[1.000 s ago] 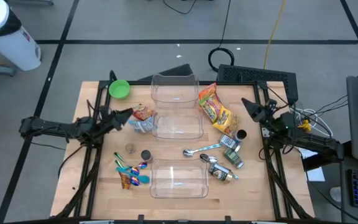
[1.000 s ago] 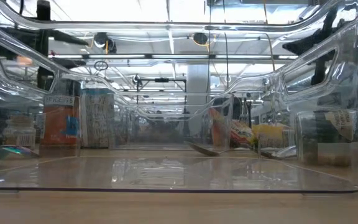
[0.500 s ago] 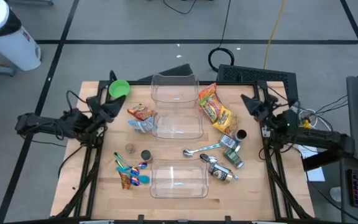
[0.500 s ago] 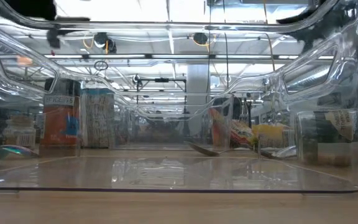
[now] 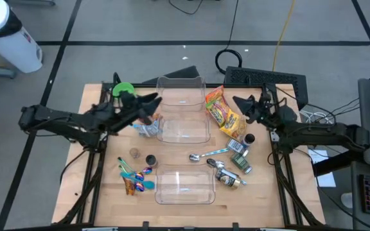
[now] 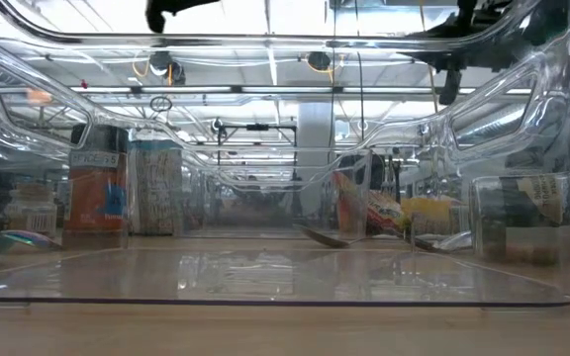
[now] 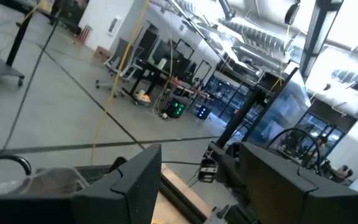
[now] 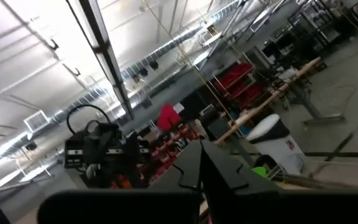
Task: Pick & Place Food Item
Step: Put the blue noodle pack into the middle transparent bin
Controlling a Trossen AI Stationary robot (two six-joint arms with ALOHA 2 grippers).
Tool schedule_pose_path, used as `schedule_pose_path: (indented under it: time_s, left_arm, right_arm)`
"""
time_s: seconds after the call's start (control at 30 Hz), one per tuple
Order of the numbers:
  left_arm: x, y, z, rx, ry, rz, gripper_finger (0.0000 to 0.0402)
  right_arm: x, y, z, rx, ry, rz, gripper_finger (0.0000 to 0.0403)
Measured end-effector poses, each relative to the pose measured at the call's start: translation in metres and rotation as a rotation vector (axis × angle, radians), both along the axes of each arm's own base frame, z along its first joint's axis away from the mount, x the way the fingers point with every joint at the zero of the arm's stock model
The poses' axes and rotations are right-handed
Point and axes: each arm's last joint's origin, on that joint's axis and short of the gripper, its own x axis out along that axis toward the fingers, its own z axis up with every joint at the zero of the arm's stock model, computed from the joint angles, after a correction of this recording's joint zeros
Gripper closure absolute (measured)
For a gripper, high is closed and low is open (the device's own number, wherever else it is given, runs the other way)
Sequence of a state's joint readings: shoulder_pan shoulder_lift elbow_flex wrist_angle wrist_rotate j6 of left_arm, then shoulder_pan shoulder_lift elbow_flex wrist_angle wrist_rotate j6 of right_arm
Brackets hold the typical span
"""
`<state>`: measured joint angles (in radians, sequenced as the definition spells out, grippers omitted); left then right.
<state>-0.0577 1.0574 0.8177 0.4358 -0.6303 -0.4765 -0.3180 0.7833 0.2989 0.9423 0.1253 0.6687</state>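
Observation:
An orange-and-yellow snack bag (image 5: 222,110) lies flat on the table, right of the far clear bin (image 5: 182,109). A small red packet (image 5: 148,116) and a clear-blue wrapper (image 5: 148,129) lie at that bin's left side. My left gripper (image 5: 151,102) hangs open in the air above the red packet, fingers level; in the left wrist view the gripper (image 7: 197,180) has nothing between its fingers. My right gripper (image 5: 236,102) is shut and raised just right of the snack bag, touching nothing; in its wrist view the gripper (image 8: 197,155) tilts up toward the room.
A second clear bin (image 5: 184,185) sits at the near edge. A green bowl (image 5: 123,91) stands far left. A metal spoon (image 5: 207,154), cans and bottles (image 5: 238,159), a dark cup (image 5: 248,138), coloured spoons (image 5: 133,176) and two small round items (image 5: 143,156) lie around.
Both arms have risen from near their resting places. My left gripper first drew back toward the table's left edge, then swung up and right to above the red packet, staying open. My right gripper has climbed and moved left toward the snack bag, staying shut. No object has moved.

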Motion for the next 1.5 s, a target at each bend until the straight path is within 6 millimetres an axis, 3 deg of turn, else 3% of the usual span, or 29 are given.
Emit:
schedule_pose_path:
  time_s: [0.37, 0.57, 0.7, 0.97, 1.2, 1.5]
  left_arm:
    - [0.057, 0.015, 0.010, -0.034, -0.026, 0.057, 0.0179]
    - [0.073, 0.026, 0.009, -0.044, -0.065, 0.073, 0.0179]
    - [0.076, 0.035, 0.004, -0.002, -0.006, -0.022, 0.0179]
    - [0.043, 0.052, 0.012, -0.018, 0.175, -0.123, 0.0179]
    - [-0.009, 0.050, 0.020, -0.031, 0.367, -0.098, 0.0179]
    - [-0.061, 0.036, 0.001, -0.128, 0.724, -0.209, 0.0179]
  right_arm:
    - [0.006, -0.002, -0.006, -0.041, 0.069, -0.023, 0.0403]
    - [0.006, -0.001, -0.006, -0.062, 0.073, 0.023, 0.0399]
    - [0.007, 0.001, -0.006, -0.088, 0.087, 0.093, 0.0377]
    - [0.007, 0.003, -0.006, -0.092, 0.087, 0.150, 0.0300]
    - [0.007, 0.003, -0.006, -0.125, 0.102, 0.134, 0.0236]
    - [0.008, 0.002, -0.008, -0.164, 0.138, 0.094, 0.0209]
